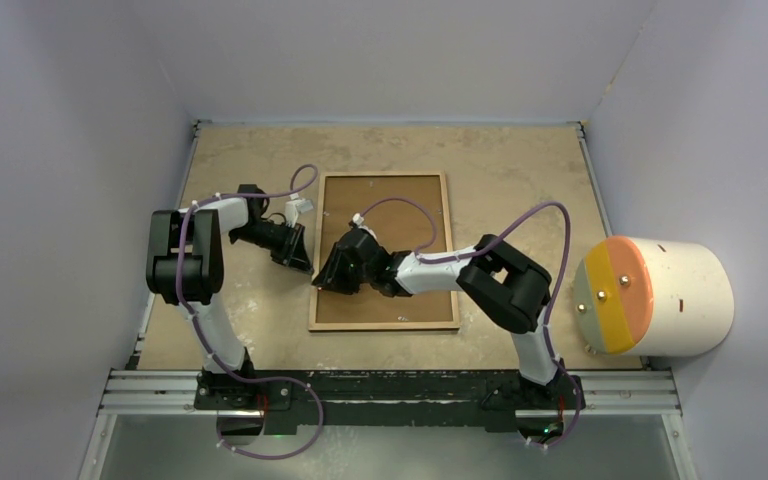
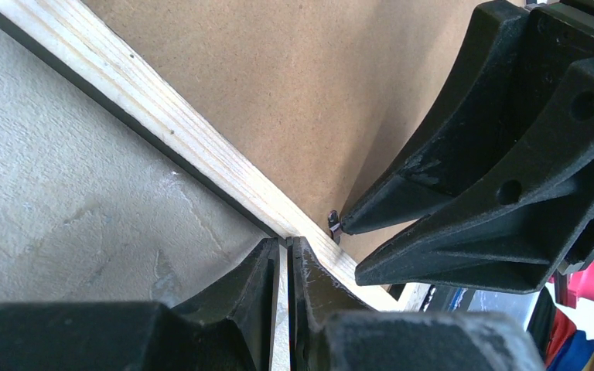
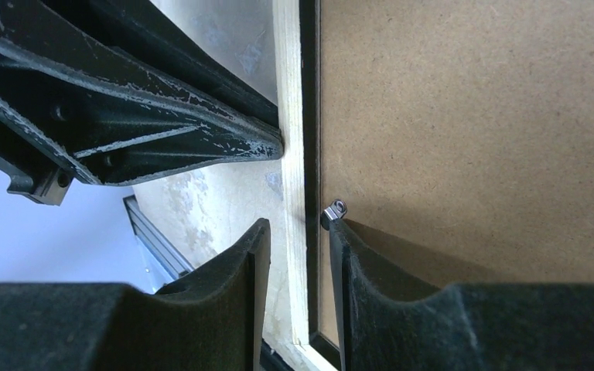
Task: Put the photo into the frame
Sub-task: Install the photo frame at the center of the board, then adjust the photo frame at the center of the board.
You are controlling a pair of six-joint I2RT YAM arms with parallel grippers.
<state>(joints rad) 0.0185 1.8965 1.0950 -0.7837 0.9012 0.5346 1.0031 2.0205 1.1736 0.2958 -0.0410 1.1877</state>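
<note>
The frame (image 1: 385,177) lies face down mid-table, its light wood rim (image 2: 162,116) upward. The brown backing board (image 1: 390,215) fills it. The photo is hidden. My left gripper (image 1: 305,264) is shut, and its tips (image 2: 286,241) touch the outer edge of the frame's left rim. My right gripper (image 1: 326,281) is narrowly open astride that same rim (image 3: 288,93), towards its near corner. One finger is over the table outside the rim. The other finger is on the board (image 3: 472,116), its tip at a small metal tab (image 3: 334,209). The tab also shows in the left wrist view (image 2: 333,224).
A white cylinder (image 1: 660,295) with an orange, yellow and grey end lies at the table's right edge. Walls close in the left, back and right. A metal rail (image 1: 390,385) runs along the near edge. The two grippers are nearly touching.
</note>
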